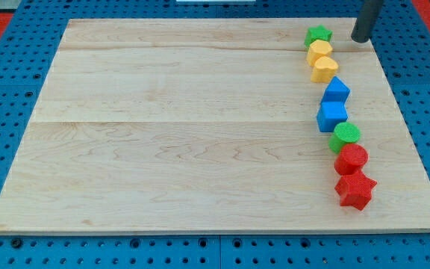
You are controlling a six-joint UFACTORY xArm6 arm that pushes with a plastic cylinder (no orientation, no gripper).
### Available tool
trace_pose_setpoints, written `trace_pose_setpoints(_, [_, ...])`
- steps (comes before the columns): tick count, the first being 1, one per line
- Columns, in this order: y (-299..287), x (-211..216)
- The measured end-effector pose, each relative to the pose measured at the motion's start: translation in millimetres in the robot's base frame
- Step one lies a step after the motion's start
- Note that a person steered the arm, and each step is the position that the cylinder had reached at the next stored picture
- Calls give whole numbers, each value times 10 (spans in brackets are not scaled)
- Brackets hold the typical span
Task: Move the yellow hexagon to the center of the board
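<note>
Only one camera view to go by. Wooden board (200, 119) on a blue pegboard surface (215, 254); every block sits in a loose column down the view's right, the rest of the board bare.

Column, top to bottom: green star (318, 34), yellow hexagon (319, 51), a second yellow block (325, 69) of unclear shape, a blue triangle, a blue cube, green cylinder (346, 134), red cylinder (351, 158), red star (355, 190). Neighbours touch or nearly touch.

Yellow hexagon: wedged between the green star above and the other yellow block below, near the board's top-right corner, well apart from the centre.

My tip (360, 39): a bare rod, no jaws to open or close. It is moving near the board's top edge, right of the green star and up-right of the hexagon, touching neither.

Judgement: standing on the hexagon's far side from the centre suits a push toward the view's left and bottom. Task not yet begun. Risk: the tight packing means the neighbours may get dragged along.
</note>
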State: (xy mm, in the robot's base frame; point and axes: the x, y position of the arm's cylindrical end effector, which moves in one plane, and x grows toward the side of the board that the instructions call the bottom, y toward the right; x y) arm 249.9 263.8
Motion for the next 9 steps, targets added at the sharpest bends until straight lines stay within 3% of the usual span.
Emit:
trace_pose_setpoints(2, [-22,-2])
trace_pose_setpoints(6, [-584,467])
trace_pose_setpoints(8, [-1734,236])
trace_pose_setpoints(9, [-1942,520])
